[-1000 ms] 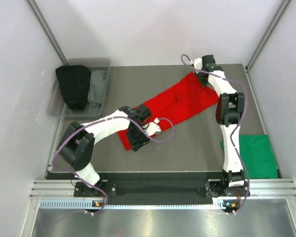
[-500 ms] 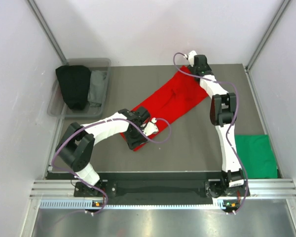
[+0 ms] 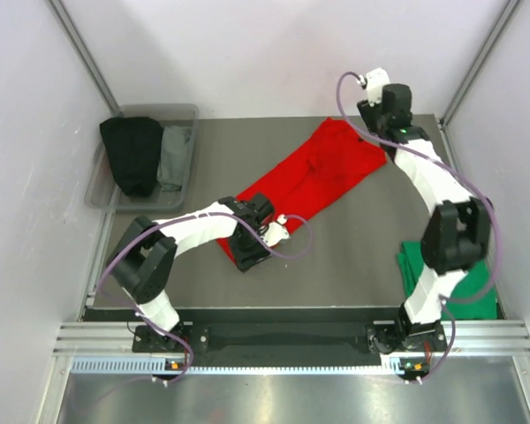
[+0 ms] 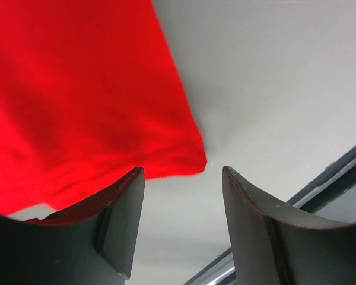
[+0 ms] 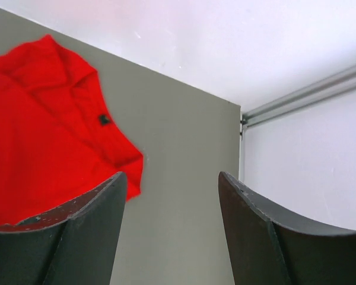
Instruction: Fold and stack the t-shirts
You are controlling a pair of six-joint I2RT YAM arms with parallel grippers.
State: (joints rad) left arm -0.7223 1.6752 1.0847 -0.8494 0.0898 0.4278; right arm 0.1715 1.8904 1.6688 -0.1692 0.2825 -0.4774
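1. At the far left you have a clear bin (image 3: 191,109) on the table's corner, holding a black cloth (image 3: 131,155) with a grey cloth (image 3: 174,155) beside it on the right.
2. Your left gripper (image 4: 181,178) sits low over the near left end of the red t-shirt (image 3: 318,172). Its fingers stand apart and clamp nothing. In the left wrist view the shirt's near corner lies flat on the table (image 3: 353,256) just past the fingertips, and the left finger (image 4: 121,219) overlaps the hem. You cannot tell whether that finger touches the cloth.
3. The red t-shirt lies in a long band across the middle of the table. It runs on a slant from the near left, under your left gripper, to the far right, where it widens. It looks folded lengthwise, with soft creases along the middle.
4. In the right wrist view the far end of the shirt shows a dark neck label (image 5: 104,119) and a cloth corner pointing right, all resting on the table.
5. Your right gripper (image 5: 172,178) is raised above the far right part of the table, just right of the shirt's far end. Its fingers are spread with only bare table and wall between them, and it holds nothing.
6. The green t-shirt (image 3: 477,287) lies folded at the near right edge of the table, well apart from the red one. The right arm crosses over its left part, so you see only some of it.
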